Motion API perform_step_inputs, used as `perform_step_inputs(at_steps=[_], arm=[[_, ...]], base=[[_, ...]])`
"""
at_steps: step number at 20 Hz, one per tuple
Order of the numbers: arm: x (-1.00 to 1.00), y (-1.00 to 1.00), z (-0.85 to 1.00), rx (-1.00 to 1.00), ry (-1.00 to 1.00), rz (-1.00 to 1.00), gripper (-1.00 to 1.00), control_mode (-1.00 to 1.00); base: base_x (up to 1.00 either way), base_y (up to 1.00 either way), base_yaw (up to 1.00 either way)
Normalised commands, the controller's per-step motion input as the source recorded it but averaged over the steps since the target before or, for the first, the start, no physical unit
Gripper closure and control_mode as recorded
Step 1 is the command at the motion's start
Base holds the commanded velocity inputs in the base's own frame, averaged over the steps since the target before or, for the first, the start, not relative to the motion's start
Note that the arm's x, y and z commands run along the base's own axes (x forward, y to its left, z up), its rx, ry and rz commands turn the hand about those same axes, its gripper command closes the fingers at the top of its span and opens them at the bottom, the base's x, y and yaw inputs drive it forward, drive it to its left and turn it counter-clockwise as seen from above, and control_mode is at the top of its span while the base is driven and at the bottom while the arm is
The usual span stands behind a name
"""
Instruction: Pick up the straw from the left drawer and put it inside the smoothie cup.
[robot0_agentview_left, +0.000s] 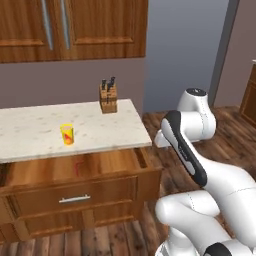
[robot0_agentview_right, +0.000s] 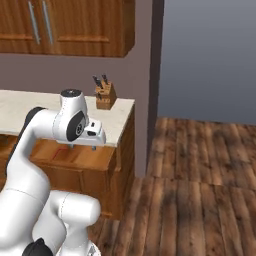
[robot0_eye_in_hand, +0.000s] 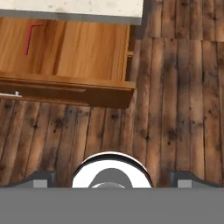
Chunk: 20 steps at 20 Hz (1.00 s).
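The left drawer (robot0_agentview_left: 107, 161) stands pulled out under the pale stone counter (robot0_agentview_left: 30, 131). On its wood floor lies the thin red straw (robot0_agentview_left: 77, 167), bent tip at the far end; in the hand view the straw (robot0_eye_in_hand: 29, 38) is at the upper left. The yellow smoothie cup (robot0_agentview_left: 67, 134) stands upright on the counter, just behind the drawer. My gripper (robot0_agentview_right: 81, 147) hangs open above the floor off the drawer's right front corner, well apart from the straw. Its fingertips (robot0_eye_in_hand: 41, 178) sit wide apart with nothing between them.
A wooden knife block (robot0_agentview_left: 108, 97) stands at the counter's back right. A silver bar handle (robot0_agentview_left: 74, 199) is on the front of the open drawer. Upper cabinets (robot0_agentview_left: 75, 27) hang above. Plank floor (robot0_eye_in_hand: 175, 109) stretches to the right of the counter.
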Motion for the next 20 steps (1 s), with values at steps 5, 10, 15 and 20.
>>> perform_step_inputs(at_steps=[5, 10, 15, 20], arm=[[0.00, 0.00, 0.00, 0.00, 0.00, 0.00, -1.00, 1.00], [0.00, 0.00, 0.00, 0.00, 0.00, 0.00, -1.00, 1.00], [0.00, 0.00, 0.00, 0.00, 0.00, 0.00, -1.00, 1.00], [0.00, 0.00, 0.00, 0.00, 0.00, 0.00, -1.00, 1.00]], base=[[-0.15, 0.95, 0.00], [-0.16, 0.91, 0.00], [-0.15, 0.82, 0.00], [-0.11, 0.57, 0.00]])
